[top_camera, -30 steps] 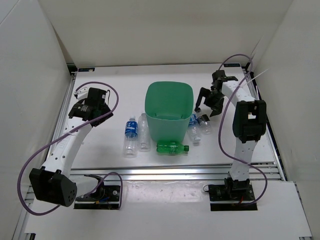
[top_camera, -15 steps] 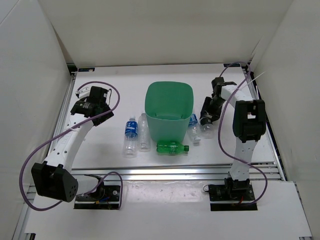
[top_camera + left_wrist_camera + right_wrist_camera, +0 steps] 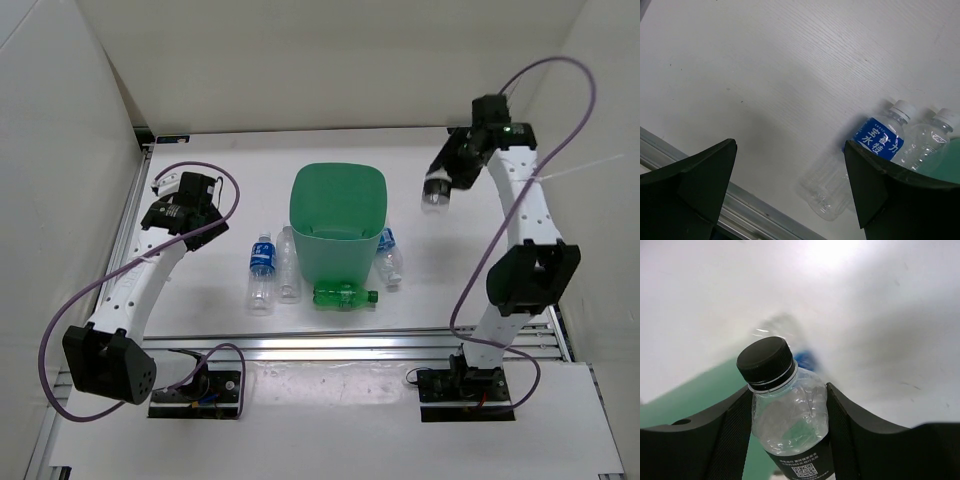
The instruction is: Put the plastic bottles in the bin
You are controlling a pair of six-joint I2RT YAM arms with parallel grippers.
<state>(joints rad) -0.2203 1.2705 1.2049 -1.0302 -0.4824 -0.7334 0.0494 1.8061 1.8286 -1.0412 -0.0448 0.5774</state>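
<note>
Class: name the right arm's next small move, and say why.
Probably swing the right end effector leftward until it is over the tall green plastic bin: it grips the clear black-capped plastic bottle, held high to the bin's right, not yet above the opening.

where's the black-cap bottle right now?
The bottle is clamped in the right gripper, off the table at the right of the top view, right of the green bin.

White table (image 3: 230, 170). Green bin (image 3: 338, 215) stands upright mid-table. On my left of it, a blue-label bottle (image 3: 262, 265) and a clear bottle (image 3: 289, 268) lie side by side. Green bottle (image 3: 345, 296) lies crosswise against the bin's near side. Second blue-label bottle (image 3: 388, 258) lies on my right of the bin.
</note>
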